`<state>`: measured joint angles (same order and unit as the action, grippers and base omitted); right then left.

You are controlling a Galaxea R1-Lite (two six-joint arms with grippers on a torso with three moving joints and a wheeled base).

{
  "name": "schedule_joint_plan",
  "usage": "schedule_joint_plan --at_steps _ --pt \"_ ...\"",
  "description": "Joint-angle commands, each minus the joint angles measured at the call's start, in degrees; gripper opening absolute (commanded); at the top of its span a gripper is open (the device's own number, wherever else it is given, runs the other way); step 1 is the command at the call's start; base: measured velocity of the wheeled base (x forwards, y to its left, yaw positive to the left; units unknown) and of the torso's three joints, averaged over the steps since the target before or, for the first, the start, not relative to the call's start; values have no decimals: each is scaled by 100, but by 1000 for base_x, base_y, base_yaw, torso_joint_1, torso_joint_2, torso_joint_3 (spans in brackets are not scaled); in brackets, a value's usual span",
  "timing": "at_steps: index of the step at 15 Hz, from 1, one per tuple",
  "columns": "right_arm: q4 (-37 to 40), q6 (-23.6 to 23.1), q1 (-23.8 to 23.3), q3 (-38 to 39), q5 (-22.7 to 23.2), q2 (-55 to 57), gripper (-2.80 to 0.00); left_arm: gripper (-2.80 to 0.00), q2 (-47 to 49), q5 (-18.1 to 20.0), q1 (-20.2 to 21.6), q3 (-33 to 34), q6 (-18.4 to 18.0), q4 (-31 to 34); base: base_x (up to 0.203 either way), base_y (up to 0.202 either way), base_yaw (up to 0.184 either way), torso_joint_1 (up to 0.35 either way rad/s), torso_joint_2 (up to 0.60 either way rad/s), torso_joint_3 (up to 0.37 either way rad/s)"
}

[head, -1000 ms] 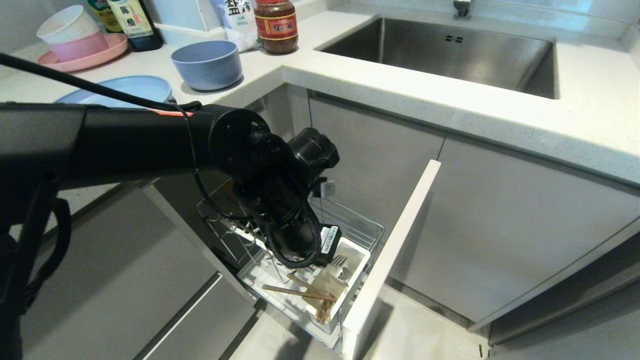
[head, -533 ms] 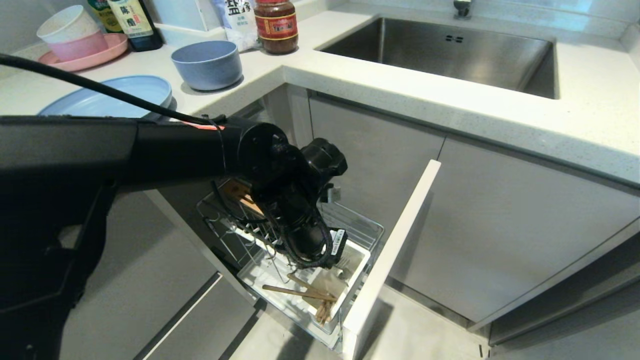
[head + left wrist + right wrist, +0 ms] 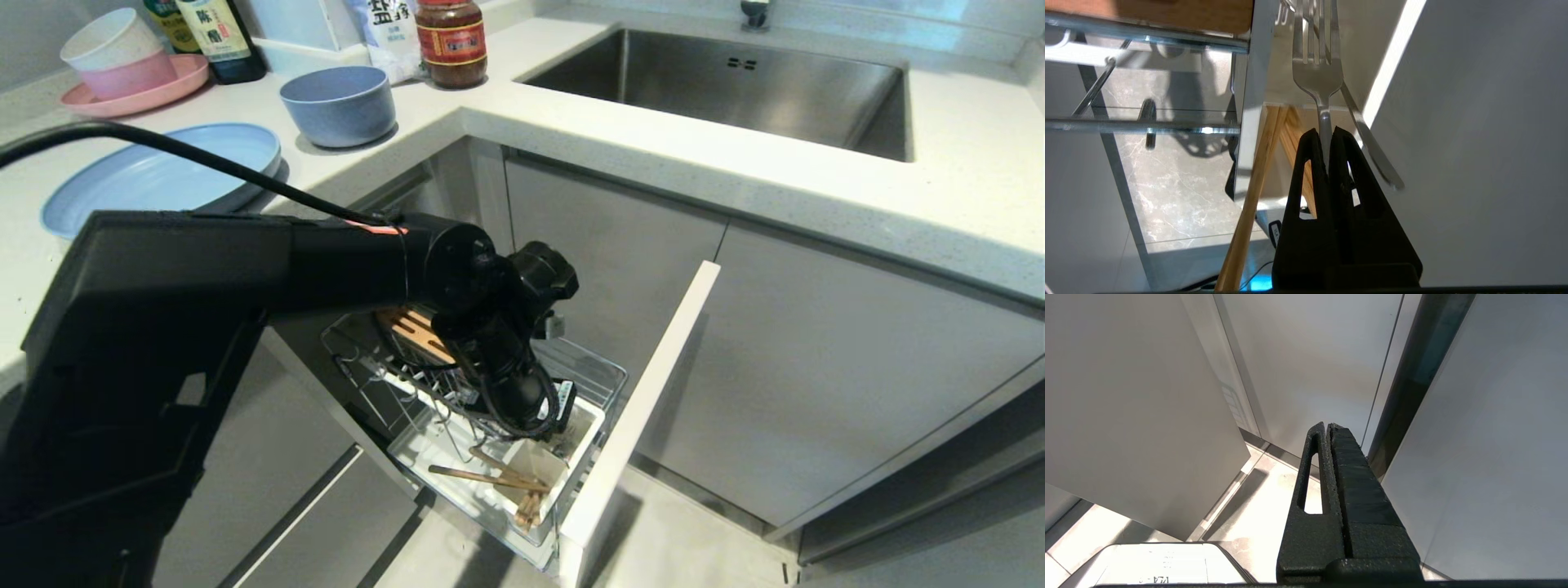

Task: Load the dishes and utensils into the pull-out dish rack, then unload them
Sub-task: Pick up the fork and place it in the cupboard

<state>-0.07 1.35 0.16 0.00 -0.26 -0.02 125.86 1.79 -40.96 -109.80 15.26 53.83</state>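
One slim silver metal fork [image 3: 1318,77] pinched at its neck by your left gripper [image 3: 1325,134], fingers near-closed; thin grip may slip, snagging white plastic utensil cup [image 3: 581,433] rim.

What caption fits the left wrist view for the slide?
Left gripper shut on the fork handle inside the white utensil cup, chopsticks alongside.

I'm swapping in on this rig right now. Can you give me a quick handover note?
Left gripper: shut on the fork, down at the utensil cup in the pulled-out dish rack.
Right gripper: shut, empty, parked near cabinet doors.
Chopsticks lean in the cup; the spoon is beside the fork.
Plate and bowl sit on the counter.
Whether this is loading or unloading can't be told from here.
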Motion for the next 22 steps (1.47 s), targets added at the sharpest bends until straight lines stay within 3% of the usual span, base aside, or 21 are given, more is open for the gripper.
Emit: schedule_joint_plan --at_steps 1,14,15,16,22 --pt "-1 -2 2 9 -1 -24 -280 -280 150 5 0 -10 12 1 0 0 0 0 0 0" --pt "-1 0 2 9 -1 -24 -280 -280 281 -3 88 -68 3 -105 0 0 0 0 0 0" --pt "-1 5 2 9 -1 -24 -280 -149 281 -3 88 -68 3 -100 0 0 0 0 0 0" --pt "-1 -2 2 9 -1 -24 -280 0 281 -3 88 -68 3 -100 0 0 0 0 0 0" --pt "-2 -1 2 9 -1 -24 -280 0 253 -9 79 -68 8 -100 0 0 0 0 0 0"
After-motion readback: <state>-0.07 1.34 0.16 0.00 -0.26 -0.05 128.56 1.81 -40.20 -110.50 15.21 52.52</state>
